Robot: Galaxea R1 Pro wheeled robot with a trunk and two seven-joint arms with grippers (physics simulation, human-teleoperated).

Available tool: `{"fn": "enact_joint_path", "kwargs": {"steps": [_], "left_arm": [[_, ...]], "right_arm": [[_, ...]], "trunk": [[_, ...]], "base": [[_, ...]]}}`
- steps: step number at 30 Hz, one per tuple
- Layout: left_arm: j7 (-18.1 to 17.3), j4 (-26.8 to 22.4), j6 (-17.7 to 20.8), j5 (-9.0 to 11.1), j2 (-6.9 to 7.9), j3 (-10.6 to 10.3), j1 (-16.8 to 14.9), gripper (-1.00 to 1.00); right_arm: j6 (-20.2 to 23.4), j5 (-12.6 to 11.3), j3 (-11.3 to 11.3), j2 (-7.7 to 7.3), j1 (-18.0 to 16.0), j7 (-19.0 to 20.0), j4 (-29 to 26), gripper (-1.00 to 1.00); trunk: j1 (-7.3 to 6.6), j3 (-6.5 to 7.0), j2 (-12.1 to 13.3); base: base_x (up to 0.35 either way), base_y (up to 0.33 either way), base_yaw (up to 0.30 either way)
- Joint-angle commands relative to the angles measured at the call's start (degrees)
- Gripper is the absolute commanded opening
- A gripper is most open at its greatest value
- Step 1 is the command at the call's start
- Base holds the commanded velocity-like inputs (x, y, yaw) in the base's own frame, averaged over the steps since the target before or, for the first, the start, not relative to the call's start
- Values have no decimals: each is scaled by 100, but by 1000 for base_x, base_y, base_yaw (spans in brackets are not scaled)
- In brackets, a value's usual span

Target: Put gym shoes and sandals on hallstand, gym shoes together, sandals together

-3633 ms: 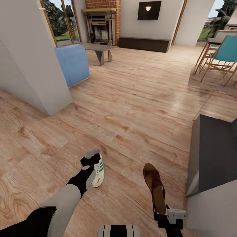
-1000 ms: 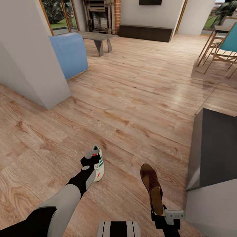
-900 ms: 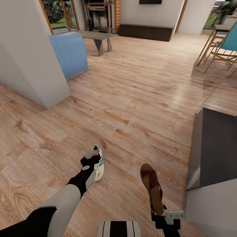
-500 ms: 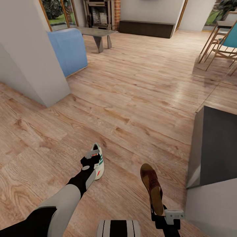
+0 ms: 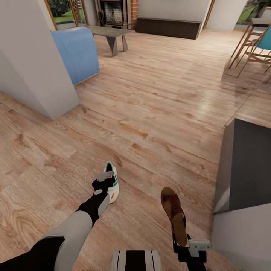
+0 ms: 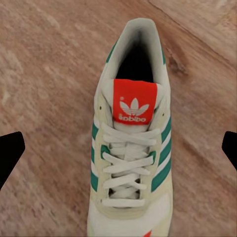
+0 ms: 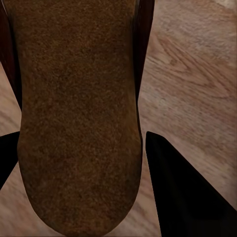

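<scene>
R gripper [image 5: 187,246] clamped on heel of a brown sandal [image 5: 174,214], held up over the floor [image 5: 158,124], toe pointing away. L gripper [image 5: 106,180] is over a gym shoe [image 5: 112,184] on the floor; its fingers [image 6: 10,155] show wide apart either side, so the shoe isn't held. Dark grey cabinet [image 5: 244,169] just R of sandal. Grey wall corner [image 5: 37,67] far L, blue sofa [image 5: 77,52] behind it, bench [image 5: 109,35] and chairs [image 5: 256,49] beyond.

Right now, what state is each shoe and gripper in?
gym shoe: upright, laced, on the floor under the left gripper
sandal: sole down, heel clamped in the right gripper
left gripper: over the shoe, open
right gripper: shut on the sandal's heel
</scene>
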Motion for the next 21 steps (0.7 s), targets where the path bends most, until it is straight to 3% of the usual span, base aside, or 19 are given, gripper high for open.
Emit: {"fn": "enact_joint_path", "kwargs": {"steps": [1,21], "left_arm": [[0,0,0,0,0,-1,1,100],[-1,-5,-2,-1,0,-4,-1,100]], "right_arm": [[-5,-15,0,0,0,4,0,-100],[-6,-13,0,0,0,-12,0,-100]], "trunk": [[0,-9,0],[0,-183,0]], "base": [[0,0,0],[0,0,0]]}}
